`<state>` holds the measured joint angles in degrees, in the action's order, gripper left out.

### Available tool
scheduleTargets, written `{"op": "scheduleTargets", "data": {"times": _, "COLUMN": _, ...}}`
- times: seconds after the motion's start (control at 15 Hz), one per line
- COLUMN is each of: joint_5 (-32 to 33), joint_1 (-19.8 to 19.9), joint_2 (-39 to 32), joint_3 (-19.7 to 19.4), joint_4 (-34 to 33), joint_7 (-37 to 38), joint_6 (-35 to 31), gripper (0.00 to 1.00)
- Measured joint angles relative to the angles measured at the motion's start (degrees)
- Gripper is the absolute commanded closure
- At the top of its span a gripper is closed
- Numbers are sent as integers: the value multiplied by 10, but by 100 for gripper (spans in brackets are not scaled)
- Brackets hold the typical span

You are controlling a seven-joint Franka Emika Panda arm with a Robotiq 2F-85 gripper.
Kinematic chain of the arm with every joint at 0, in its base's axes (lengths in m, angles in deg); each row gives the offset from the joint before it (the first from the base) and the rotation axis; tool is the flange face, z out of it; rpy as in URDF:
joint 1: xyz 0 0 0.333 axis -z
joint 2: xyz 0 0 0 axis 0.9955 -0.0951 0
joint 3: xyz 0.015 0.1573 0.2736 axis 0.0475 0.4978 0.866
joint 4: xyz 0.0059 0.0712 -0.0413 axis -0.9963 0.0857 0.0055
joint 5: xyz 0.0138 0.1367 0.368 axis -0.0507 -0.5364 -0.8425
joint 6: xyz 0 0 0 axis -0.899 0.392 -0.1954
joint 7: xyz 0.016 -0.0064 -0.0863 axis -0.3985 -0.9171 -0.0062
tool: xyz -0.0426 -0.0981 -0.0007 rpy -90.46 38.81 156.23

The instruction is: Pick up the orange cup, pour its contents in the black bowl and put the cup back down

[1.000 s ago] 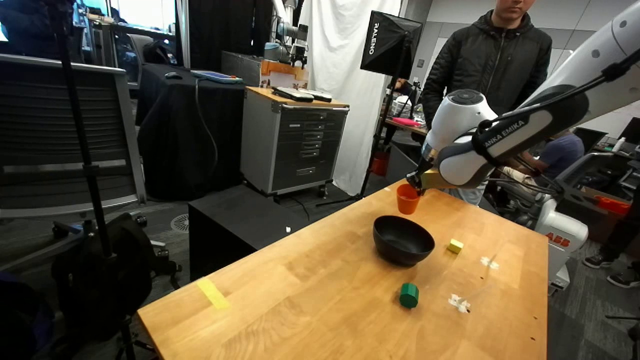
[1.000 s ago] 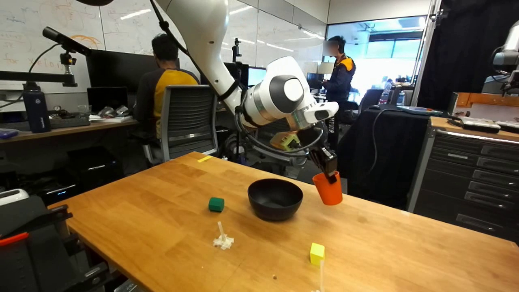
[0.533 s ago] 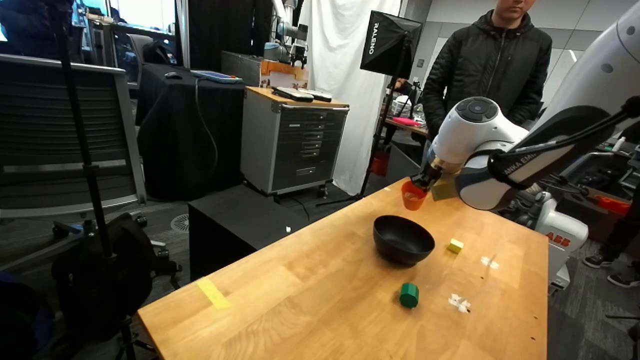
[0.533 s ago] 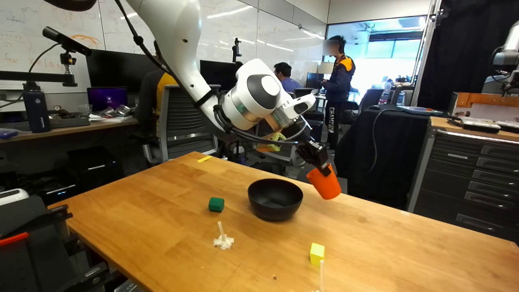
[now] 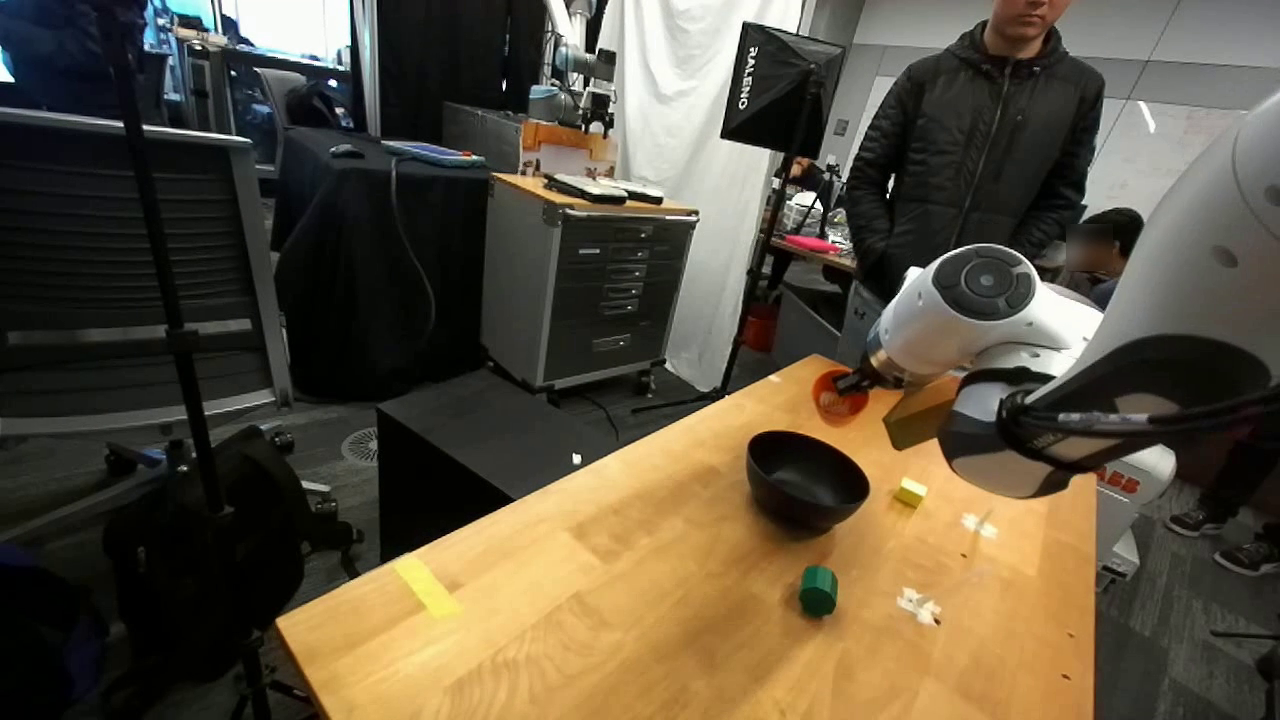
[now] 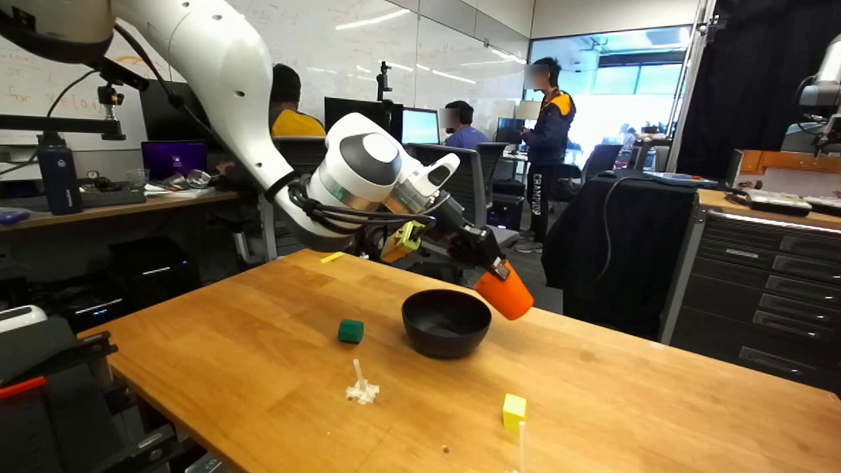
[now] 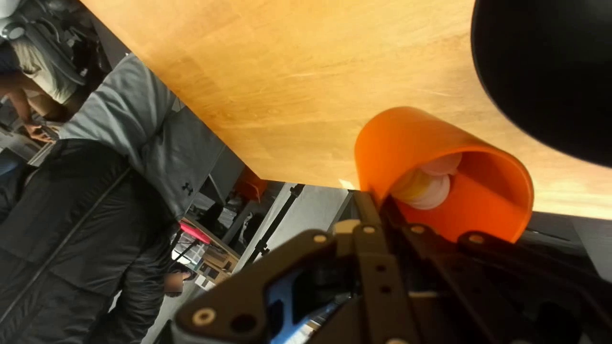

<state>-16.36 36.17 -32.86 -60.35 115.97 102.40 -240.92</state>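
My gripper [image 6: 500, 268] is shut on the wall of the orange cup [image 6: 511, 297], with one finger inside the cup and one outside, as the wrist view [image 7: 381, 204] shows. The cup is tilted above the table, its mouth turned toward the black bowl [image 6: 447, 332]. In the wrist view the cup [image 7: 406, 136] still holds the contents [image 7: 432, 191], pale and yellowish rounded pieces deep inside. The black bowl [image 7: 550, 81] lies just beside the cup's mouth there. In an exterior view the bowl [image 5: 805, 485] stands upright in front of the cup [image 5: 824, 408]; no pieces show in it.
On the wooden table [image 5: 600, 580] are a yellow cube [image 6: 514, 411] and a dark green object [image 6: 350, 331] near the bowl. Two thin clear sticks on white tape [image 6: 362, 391] stand up from the table. A person [image 5: 985, 150] stands behind the table.
The cup has tilted further, its mouth turning toward the bowl, and has moved closer to the bowl. The arm has swung and risen with it. The bowl, cube and green object have not moved.
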Motion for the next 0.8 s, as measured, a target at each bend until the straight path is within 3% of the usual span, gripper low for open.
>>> {"op": "scheduleTargets", "data": {"times": 0.33, "joint_5": -94, "joint_1": -70, "joint_2": -88, "joint_3": -12, "joint_4": 30, "joint_7": -38, "joint_6": 2, "gripper": 99}}
{"op": "scheduleTargets", "data": {"times": 0.8, "joint_5": -181, "joint_1": -125, "joint_2": -180, "joint_3": -44, "joint_4": 32, "joint_7": -53, "joint_6": 9, "gripper": 99}}
